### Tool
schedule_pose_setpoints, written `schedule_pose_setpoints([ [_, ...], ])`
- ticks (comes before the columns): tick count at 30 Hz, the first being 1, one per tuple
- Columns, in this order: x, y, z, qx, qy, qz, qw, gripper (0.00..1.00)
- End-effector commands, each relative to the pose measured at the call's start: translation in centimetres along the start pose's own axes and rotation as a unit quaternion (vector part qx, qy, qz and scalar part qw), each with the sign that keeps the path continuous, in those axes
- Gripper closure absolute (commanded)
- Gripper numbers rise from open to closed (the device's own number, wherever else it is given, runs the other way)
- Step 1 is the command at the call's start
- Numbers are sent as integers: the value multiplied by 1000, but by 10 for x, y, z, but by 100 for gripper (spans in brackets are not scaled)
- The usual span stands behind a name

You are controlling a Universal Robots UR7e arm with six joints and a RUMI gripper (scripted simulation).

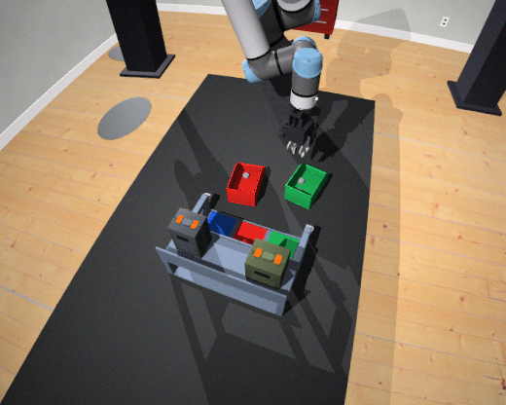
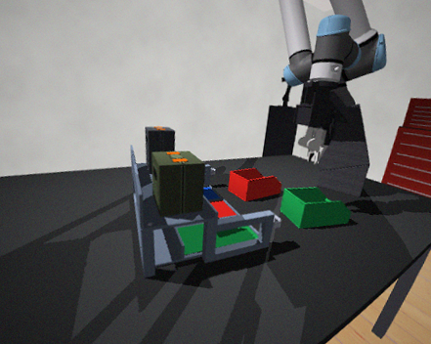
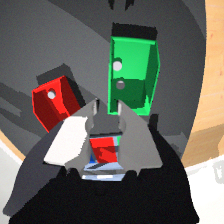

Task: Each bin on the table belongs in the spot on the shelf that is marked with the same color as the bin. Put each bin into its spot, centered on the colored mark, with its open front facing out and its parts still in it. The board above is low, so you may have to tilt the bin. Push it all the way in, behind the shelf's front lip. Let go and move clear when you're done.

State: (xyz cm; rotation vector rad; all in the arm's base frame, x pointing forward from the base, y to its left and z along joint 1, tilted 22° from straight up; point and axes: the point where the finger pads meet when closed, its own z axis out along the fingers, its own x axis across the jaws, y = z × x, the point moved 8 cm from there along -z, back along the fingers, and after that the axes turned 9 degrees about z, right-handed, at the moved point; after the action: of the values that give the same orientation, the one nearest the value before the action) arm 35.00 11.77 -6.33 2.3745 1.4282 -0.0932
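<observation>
Shelf [image 1: 224,274] [image 2: 208,239], one; clock positions from its middle, top view
Bins, two: red bin [image 1: 243,193] [image 2: 249,188] [image 3: 50,107], twelve o'clock; green bin [image 1: 298,195] [image 2: 303,213] [image 3: 135,55], one o'clock
Colored marks, three: blue, red, green
Cases, two: grey case [image 1: 187,236] [image 2: 152,147], ten o'clock; olive case [image 1: 265,268] [image 2: 179,185], three o'clock
Round parts: red bin, one; green bin, at least one
</observation>
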Motion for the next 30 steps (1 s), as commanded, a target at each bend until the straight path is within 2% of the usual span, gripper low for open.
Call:
schedule_pose_setpoints([
  [1,0,0,0,0,0,0,1000,85],
  [19,0,0,7,0,0,0,1000,85],
  [30,0,0,26,0,0,0,1000,85],
])
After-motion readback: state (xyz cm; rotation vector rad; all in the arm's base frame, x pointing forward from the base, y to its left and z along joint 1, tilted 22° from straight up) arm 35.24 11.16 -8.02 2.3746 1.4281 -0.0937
